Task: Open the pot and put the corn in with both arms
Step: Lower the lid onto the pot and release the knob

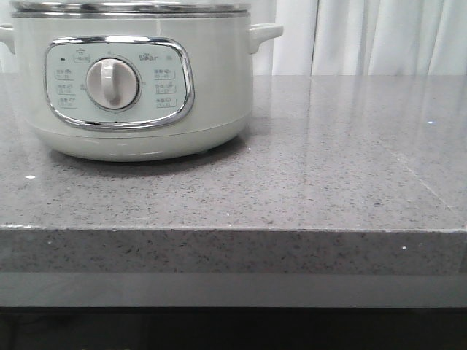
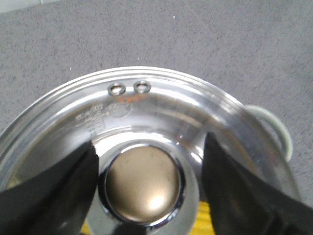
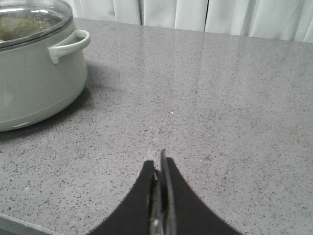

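Glass and steel, the lid (image 2: 146, 122) sitting on the pot (image 1: 131, 87) looks slippery and breakable, so the left gripper (image 2: 146, 188), fingers spread, should pinch its round knob (image 2: 143, 183); right gripper (image 3: 160, 186) pressed together, idle.

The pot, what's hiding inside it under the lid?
Through the glass lid of the pot, a bit of bright yellow shows beside the knob. The knob and the left gripper cover the rest, so I cannot name it.
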`<state>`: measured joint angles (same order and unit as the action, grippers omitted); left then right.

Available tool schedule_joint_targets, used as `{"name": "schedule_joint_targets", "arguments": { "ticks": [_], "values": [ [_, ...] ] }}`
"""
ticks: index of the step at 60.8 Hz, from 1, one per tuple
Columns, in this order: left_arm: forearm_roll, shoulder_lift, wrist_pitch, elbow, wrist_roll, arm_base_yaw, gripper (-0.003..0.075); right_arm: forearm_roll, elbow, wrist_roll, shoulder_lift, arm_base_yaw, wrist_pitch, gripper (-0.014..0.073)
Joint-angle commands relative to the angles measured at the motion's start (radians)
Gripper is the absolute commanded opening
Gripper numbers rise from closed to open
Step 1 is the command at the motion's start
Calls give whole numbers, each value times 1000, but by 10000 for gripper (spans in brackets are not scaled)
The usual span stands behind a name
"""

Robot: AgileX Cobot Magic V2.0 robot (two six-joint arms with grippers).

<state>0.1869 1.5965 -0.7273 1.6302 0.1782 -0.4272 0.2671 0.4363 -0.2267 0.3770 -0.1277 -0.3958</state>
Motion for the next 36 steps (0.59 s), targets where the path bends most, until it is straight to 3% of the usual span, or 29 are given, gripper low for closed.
{"name": "schedule_joint_targets", "arguments": {
  "ticks": [1, 18, 25, 36],
  "values": [
    [26, -46, 86, 40, 5, -12, 505, 2, 25, -7, 5, 7, 81, -68],
    [17, -133, 100, 49, 5, -10, 484, 2, 25, -7, 5, 7, 78, -68],
    [-4, -187, 80, 49, 5, -10, 368, 2, 25, -7, 5, 7, 76, -68],
    [-6, -251, 36, 38, 5, -10, 76, 2, 25, -7, 5, 7, 76, -68]
  ]
}}
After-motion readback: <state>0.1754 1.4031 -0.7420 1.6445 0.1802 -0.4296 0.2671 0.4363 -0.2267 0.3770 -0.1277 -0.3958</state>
